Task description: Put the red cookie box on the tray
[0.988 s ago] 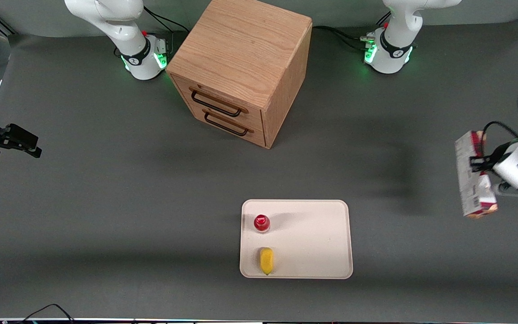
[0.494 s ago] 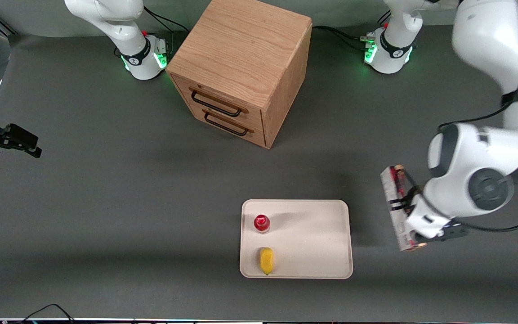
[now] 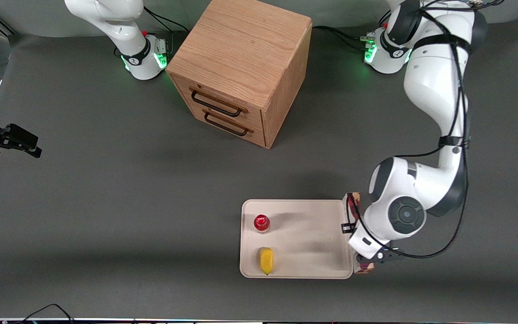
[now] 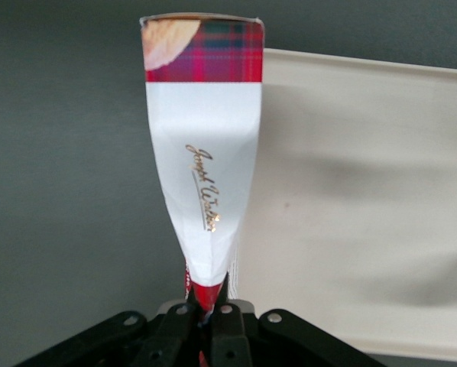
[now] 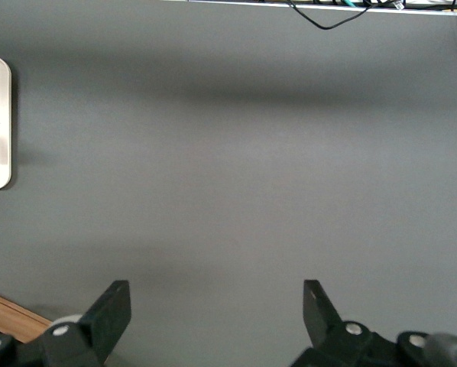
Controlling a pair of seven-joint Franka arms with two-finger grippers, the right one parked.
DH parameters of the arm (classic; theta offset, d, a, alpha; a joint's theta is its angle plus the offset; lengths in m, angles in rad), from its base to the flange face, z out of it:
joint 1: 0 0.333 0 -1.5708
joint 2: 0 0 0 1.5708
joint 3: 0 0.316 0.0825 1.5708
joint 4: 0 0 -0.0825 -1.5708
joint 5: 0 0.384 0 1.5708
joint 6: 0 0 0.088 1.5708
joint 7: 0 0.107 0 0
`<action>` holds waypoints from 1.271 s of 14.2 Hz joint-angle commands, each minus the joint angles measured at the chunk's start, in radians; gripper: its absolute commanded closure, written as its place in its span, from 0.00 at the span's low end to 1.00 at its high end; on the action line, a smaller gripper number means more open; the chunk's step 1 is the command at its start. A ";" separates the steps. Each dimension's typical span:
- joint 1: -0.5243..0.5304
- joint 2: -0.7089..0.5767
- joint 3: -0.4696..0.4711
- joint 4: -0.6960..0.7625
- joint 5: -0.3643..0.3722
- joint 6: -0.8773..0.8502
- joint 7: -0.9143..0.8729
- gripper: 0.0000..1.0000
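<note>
White card with a red tartan far end shows in the wrist view, pinched at its near end between the two fingers of the hand (image 4: 206, 315), which are clamped tight on the red cookie box (image 4: 204, 153). The box stands out from the hand on edge, its narrow white face with a gold signature turned to the wrist camera and its red printed end farthest from the fingers. From the front, the hand (image 3: 358, 238) sits under the arm's wrist, and only slivers of the box (image 3: 354, 208) show above and below it.

Held clear of the surface, the box hangs right at the tray's edge on the working arm's side, about parallel to that edge. The wrist view shows it straddling the rim, part over cream tray and part over grey surface.

By my reading, this is the carry step, nearly over, with the set-down not yet done. The next move calls for a short shift inward so the whole box is above the tray (image 3: 304, 270), then a lowering and a release.

Bare tray lies nearest the hand, enough for the box, I judge. A small red-capped bottle (image 3: 261, 222) and a yellow object (image 3: 266, 260) stand along the tray's edge toward the parked arm's end, well apart from the box. A wooden drawer cabinet (image 3: 241, 67) stands farther from the front camera than the tray.
</note>
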 commanded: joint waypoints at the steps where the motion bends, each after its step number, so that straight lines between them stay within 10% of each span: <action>1: -0.043 0.056 0.011 0.084 0.002 -0.021 -0.055 1.00; 8: -0.059 0.091 0.010 0.079 0.002 -0.007 -0.074 0.88; 9: -0.060 0.091 0.010 0.079 0.002 -0.005 -0.074 0.74; 11: -0.063 0.093 0.010 0.076 0.003 -0.001 -0.074 0.02; 18: 0.035 -0.091 0.024 0.068 0.011 -0.209 0.009 0.00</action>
